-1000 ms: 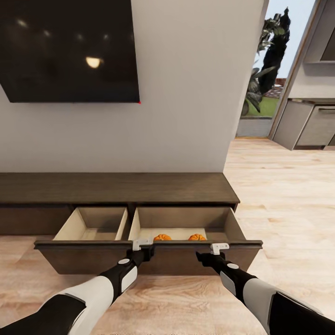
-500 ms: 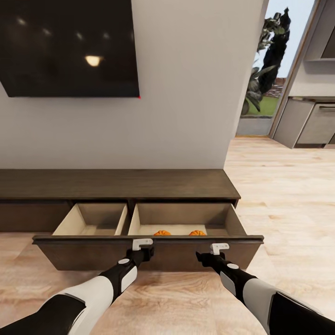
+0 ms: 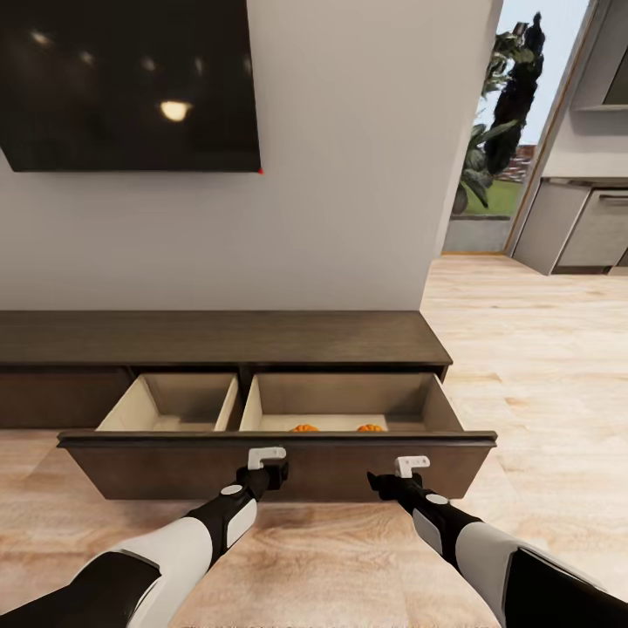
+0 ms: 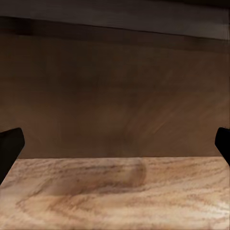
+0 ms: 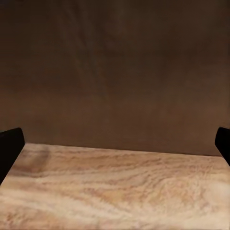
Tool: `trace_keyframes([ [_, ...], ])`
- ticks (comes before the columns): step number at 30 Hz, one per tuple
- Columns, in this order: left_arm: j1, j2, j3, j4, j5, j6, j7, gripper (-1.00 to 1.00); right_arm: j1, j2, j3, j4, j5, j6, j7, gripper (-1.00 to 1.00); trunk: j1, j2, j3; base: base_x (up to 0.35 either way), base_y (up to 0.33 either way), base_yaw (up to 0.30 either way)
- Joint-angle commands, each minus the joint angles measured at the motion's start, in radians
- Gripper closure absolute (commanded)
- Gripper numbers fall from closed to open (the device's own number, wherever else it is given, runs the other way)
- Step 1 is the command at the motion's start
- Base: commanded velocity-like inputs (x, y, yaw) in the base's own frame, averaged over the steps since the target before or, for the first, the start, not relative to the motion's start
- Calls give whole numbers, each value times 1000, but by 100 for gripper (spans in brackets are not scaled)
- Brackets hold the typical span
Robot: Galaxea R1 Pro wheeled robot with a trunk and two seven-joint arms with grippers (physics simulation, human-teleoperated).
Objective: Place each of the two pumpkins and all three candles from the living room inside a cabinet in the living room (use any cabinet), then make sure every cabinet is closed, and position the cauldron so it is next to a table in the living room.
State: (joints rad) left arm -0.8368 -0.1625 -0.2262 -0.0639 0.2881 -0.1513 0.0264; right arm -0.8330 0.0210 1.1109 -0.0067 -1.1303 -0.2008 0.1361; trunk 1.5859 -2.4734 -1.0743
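Note:
The long dark-brown cabinet (image 3: 218, 336) stands against the wall with its wide drawer (image 3: 157, 471) pulled out. Two orange pumpkins (image 3: 304, 428) (image 3: 370, 428) peek over the drawer front in the right-hand pale wood compartment. My left gripper (image 3: 277, 471) and right gripper (image 3: 377, 481) are both up against the drawer front, side by side. In the wrist views the left gripper (image 4: 115, 148) and right gripper (image 5: 115, 148) are open, their dark fingertips (image 4: 9, 146) (image 5: 10, 143) spread wide before the brown panel. The candles, cauldron and coffee table are out of view.
A large black TV (image 3: 131, 78) hangs on the wall above the cabinet. The drawer's left compartment (image 3: 179, 403) looks bare. To the right, light wood floor (image 3: 541, 366) runs to a glass doorway (image 3: 493, 139) and grey kitchen units (image 3: 580, 231).
The whole picture has shifted, so the camera moved. The drawer front now looks slightly wider, and less of the pumpkins shows behind it.

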Motion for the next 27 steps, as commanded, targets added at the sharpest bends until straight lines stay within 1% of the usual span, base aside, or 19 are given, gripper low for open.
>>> trace_keyframes([
  [1, -1, 0, -9, 1, 8, -4, 3, -100, -1, 1, 6, 2, -11, -3, 6, -100, 4, -8, -4, 0, 0, 0],
  [4, -1, 0, -8, 1, 8, -4, 3, -100, 0, 1, 6, 2, -11, -3, 6, -100, 14, -27, -14, 0, 0, 0],
  [8, -1, 0, -8, 1, 9, -4, 3, -100, -1, 1, 6, 2, -11, -3, 6, -100, 16, -28, -29, 0, 0, 0],
  [25, -1, 0, -10, 1, 9, -4, 3, -100, 0, 0, 6, 2, -12, -3, 7, -100, 16, -28, -29, 0, 0, 0],
  [27, -1, 0, -9, 1, 9, -4, 3, -100, 0, 0, 6, 1, -12, -3, 7, -100, 17, -28, -37, 0, 0, 0],
])
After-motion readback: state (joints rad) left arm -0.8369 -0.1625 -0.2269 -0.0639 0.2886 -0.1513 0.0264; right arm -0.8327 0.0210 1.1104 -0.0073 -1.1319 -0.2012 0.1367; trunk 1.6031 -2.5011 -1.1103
